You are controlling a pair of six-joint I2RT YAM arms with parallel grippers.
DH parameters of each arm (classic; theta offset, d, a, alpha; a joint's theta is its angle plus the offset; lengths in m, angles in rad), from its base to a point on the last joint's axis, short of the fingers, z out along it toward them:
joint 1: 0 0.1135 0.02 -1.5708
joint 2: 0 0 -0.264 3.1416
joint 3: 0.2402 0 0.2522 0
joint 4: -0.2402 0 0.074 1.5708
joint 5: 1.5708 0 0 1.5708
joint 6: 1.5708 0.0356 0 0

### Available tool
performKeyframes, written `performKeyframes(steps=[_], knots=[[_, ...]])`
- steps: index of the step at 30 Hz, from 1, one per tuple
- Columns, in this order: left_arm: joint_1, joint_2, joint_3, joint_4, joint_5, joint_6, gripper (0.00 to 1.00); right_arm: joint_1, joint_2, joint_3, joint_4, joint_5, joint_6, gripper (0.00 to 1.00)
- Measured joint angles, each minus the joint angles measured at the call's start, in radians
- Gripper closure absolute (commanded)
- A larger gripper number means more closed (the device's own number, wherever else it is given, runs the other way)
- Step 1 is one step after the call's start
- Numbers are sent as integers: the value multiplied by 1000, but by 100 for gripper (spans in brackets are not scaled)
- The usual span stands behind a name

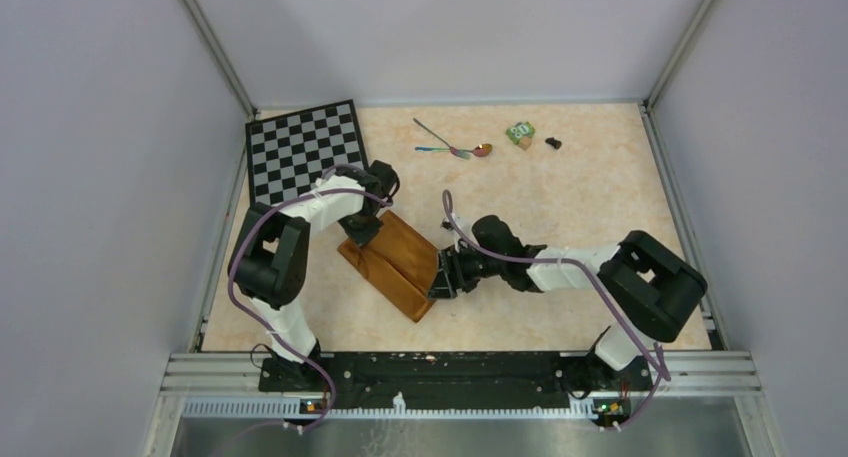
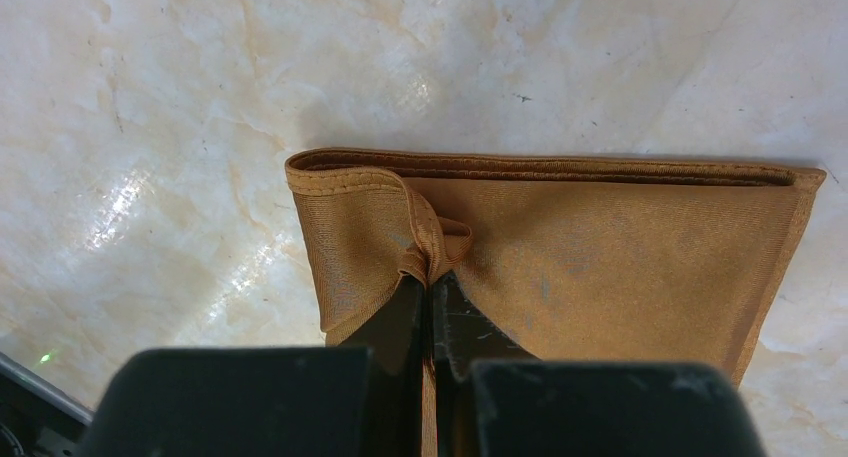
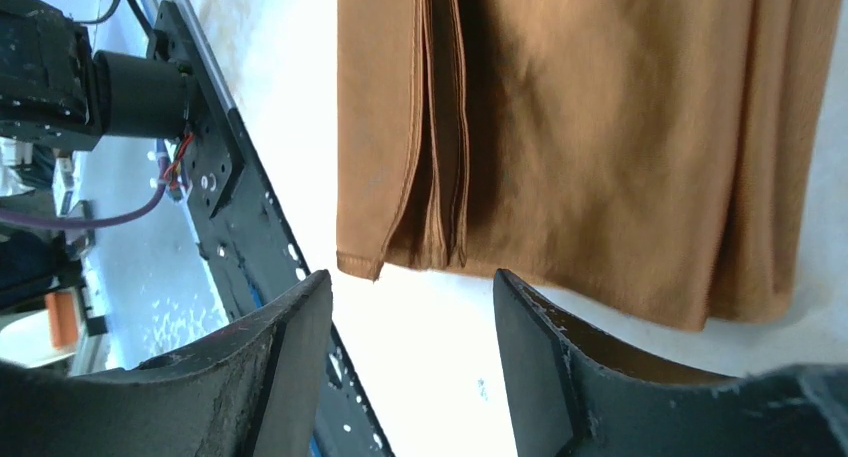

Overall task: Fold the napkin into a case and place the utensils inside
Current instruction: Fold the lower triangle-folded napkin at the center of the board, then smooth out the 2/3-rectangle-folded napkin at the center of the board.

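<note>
Clamped tight with the left tool (image 2: 432, 277) on a bunched pinch of the napkin (image 2: 620, 237), close to one corner of its folded edge, with nothing but cloth in the grip. Spread wide at the right tool (image 3: 412, 282), gripping nothing. Poised right at the opposite short end of the napkin, with one finger (image 3: 540, 357) overlapping that edge in the wrist view; cannot tell whether touching.

Lying flat on the bench (image 1: 600, 207) between the two tools, folded into a narrow oblong of several stacked layers, slanting from the left tool down to the right one.

Counted: two tools, one napkin, two utensils (image 1: 462, 153), one green block (image 1: 519, 132), one small dark piece (image 1: 553, 141), one chessboard (image 1: 305, 149).

Found well beyond the right tool, toward the far edge of the bench: both utensils, meeting in a V and well apart from the napkin. Just to their right, the green block, then the small dark piece. Immediately beyond the left tool, the chessboard.
</note>
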Motion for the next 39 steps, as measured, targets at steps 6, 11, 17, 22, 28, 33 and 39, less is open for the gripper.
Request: performKeyframes(steps=[6, 11, 17, 22, 28, 33, 39], knots=[[0, 0, 0, 1, 0, 0, 100, 0, 29, 69, 11, 2, -26, 40], [0, 0, 0, 3, 0, 0, 100, 8, 105, 95, 40, -3, -15, 43], [3, 0, 0, 8, 1, 0, 100, 39, 141, 100, 38, -2, -10, 53], [8, 0, 0, 11, 3, 0, 97, 60, 171, 105, 37, 1, 3, 71], [11, 0, 0, 21, 12, 14, 60, 60, 178, 114, 36, 26, 22, 100], [11, -13, -8, 56, 41, 64, 18, 55, 178, 114, 33, 47, 28, 100], [12, -165, -60, 114, 101, 159, 1, 47, 181, 119, 28, 50, 26, 100]])
